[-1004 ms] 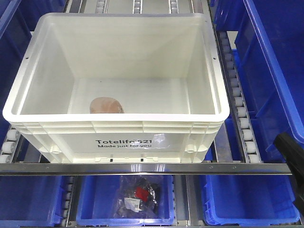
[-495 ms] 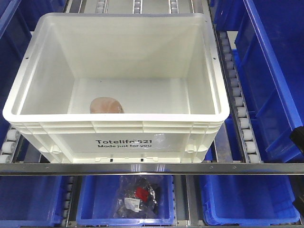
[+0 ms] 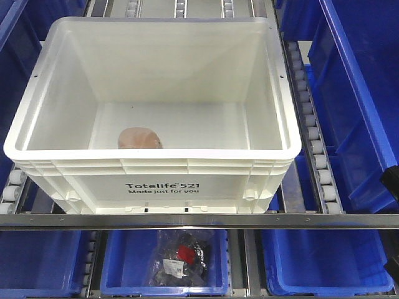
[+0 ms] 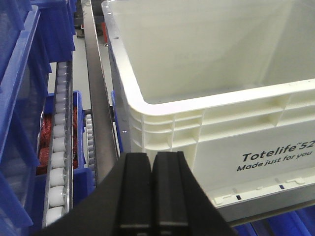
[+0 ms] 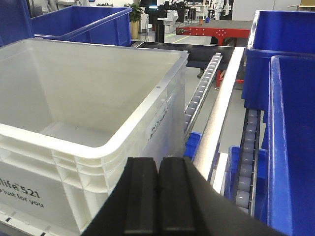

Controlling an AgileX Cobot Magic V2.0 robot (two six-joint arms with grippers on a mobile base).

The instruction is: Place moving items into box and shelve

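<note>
On the roller shelf, front view: the white box (image 3: 153, 112) sits square on the roller rails (image 3: 315, 149), its printed face toward the camera and its front edge at the steel lip (image 3: 187, 220). That lip likely keeps it from rolling off. The moving item (image 3: 139, 138), a brownish-pink lump, lies on the box floor near the front left, partly hidden by the near rim. Blue bins (image 3: 349, 93) flank the box; one below holds a bagged dark object with a red part (image 3: 181, 256). Neither gripper is clearly seen here (only a dark sliver at the right edge).

Left wrist view: left gripper (image 4: 153, 191) has its fingers pressed together, nothing between them, held low just off the box's front left corner (image 4: 162, 128). Judged: packing and shelving look complete.

Right wrist view: right gripper (image 5: 158, 196) likewise closed and empty, near the box's front right corner (image 5: 106, 162), not touching it. The lump is hidden in both wrist views.
</note>
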